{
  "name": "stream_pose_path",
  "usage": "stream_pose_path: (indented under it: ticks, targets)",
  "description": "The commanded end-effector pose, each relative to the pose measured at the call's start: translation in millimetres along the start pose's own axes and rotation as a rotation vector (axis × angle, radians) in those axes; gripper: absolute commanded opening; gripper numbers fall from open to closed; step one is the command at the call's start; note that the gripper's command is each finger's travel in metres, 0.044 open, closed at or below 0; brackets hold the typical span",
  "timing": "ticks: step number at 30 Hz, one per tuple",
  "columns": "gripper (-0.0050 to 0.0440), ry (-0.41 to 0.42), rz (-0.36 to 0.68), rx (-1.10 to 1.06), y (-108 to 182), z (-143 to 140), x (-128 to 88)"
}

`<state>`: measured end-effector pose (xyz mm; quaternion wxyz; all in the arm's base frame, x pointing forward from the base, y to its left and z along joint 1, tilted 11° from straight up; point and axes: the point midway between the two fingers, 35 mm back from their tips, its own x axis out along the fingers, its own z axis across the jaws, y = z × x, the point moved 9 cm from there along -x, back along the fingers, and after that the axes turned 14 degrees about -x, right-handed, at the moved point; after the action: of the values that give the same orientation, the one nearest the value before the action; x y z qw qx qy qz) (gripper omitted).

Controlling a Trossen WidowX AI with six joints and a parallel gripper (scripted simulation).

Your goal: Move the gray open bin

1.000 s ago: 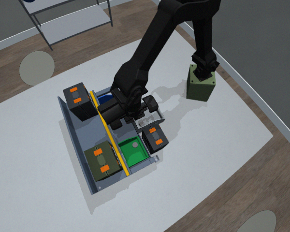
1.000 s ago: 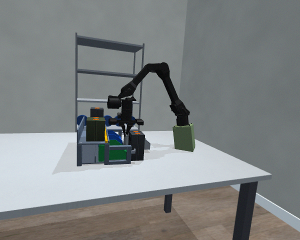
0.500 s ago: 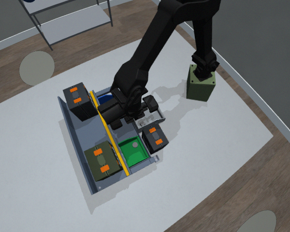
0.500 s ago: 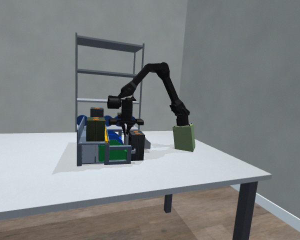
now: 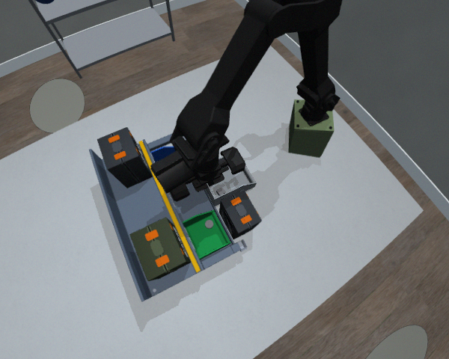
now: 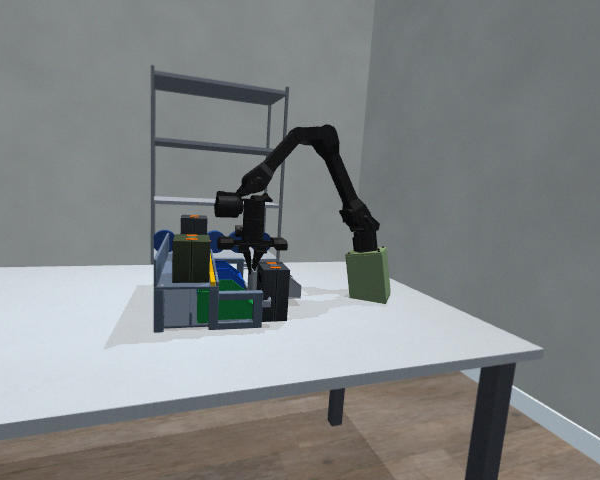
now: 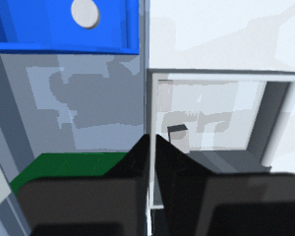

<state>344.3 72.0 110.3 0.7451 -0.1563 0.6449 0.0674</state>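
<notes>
The gray open bin [image 5: 248, 187] [image 6: 294, 288] [image 7: 226, 76] is at the open front of the shelf unit, beyond its front edge. Its tall wall runs along that edge. A small gray part [image 7: 179, 140] lies inside; the top view shows more than one part, partly unclear. My gripper [image 6: 253, 267] [image 7: 150, 139] points down and is shut on the bin's thin wall, one fingertip on each side of the rim. Its fingertips are hidden in the top view. Whether the bin's base touches the table is hidden.
A black case [image 5: 240, 212] [image 6: 274, 291] stands close beside the bin. The shelf unit [image 5: 118, 220] holds a green bin [image 5: 207, 237] and a blue bin [image 5: 163, 152] [image 7: 49, 25] below, and an olive case [image 5: 159, 247] and another black case [image 5: 126, 156] above. The green arm base [image 5: 310, 139] stands farther right.
</notes>
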Motion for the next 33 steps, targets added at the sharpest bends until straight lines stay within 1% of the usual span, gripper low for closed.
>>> stream_pose_path:
  ticks: [1, 29, 33]
  targets:
    - [0.0, -0.029, -0.003, 0.004, -1.4, 2.9, -8.7]
    - [0.0, -0.029, -0.003, 0.004, -1.4, 2.9, -8.7]
    - [0.0, -0.03, 0.0, 0.002, -1.7, 2.6, -14.4]
